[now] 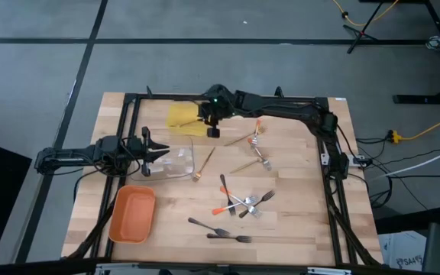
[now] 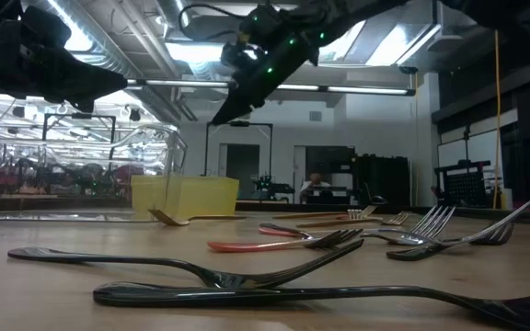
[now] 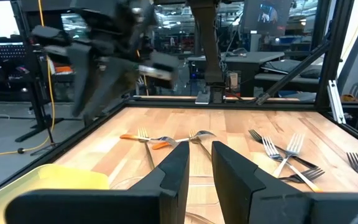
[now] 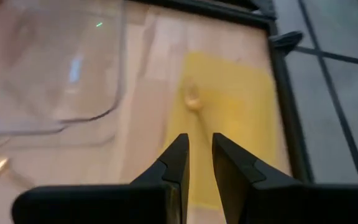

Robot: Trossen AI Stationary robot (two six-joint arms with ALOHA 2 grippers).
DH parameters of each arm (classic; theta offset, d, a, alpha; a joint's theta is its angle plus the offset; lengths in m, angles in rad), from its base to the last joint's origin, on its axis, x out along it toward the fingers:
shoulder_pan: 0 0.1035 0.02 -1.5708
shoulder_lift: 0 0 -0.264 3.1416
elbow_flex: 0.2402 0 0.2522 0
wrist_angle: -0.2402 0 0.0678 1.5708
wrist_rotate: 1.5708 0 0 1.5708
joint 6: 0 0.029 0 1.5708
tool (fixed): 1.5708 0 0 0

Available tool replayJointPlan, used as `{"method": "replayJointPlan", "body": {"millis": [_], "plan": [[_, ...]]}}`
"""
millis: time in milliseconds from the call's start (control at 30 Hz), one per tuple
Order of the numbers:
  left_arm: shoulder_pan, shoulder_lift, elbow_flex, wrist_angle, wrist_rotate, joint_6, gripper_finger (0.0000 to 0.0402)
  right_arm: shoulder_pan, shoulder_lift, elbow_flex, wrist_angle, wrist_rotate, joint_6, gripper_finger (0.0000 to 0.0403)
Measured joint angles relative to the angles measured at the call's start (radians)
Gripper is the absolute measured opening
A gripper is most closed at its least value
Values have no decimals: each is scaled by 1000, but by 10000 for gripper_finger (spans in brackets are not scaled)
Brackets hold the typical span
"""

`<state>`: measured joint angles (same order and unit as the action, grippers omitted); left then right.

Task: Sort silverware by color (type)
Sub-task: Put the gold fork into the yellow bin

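My right gripper (image 1: 212, 130) hangs in the air over the yellow tray (image 1: 182, 116) at the table's far side. It is open by a narrow gap (image 4: 199, 144) with nothing between its fingers. A gold-coloured metal utensil lies in the yellow tray below it. Loose silverware lies flat on the table: gold-coloured metal pieces (image 1: 203, 164) (image 1: 244, 166), silver ones with orange tips (image 1: 257, 134) (image 1: 228, 208), and dark forks (image 1: 212, 225) (image 1: 229, 237). My left gripper (image 1: 163, 153) waits at the left edge beside the clear tray (image 1: 178, 162), narrowly open (image 3: 201, 155) and holding nothing.
An orange tray (image 1: 132, 214) stands at the near left. The clear tray sits between the yellow tray and the orange one. A black frame (image 1: 228, 98) runs around the table's edges. A pile of crossed forks (image 1: 249, 202) lies mid-table, toward the near side.
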<state>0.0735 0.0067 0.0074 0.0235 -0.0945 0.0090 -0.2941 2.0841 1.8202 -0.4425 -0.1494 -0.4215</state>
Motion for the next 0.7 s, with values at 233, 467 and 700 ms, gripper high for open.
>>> {"method": "replayJointPlan", "body": {"millis": [233, 467, 700], "plan": [[0, 0, 0, 0, 1, 0, 63, 100, -29, 1, -229, -1, -106, 60], [0, 0, 0, 0, 3, -1, 63, 203, -29, 1, -370, -3, -158, 60], [0, 0, 0, 0, 3, -1, 63, 238, -23, 1, -366, -65, -195, 60]]}}
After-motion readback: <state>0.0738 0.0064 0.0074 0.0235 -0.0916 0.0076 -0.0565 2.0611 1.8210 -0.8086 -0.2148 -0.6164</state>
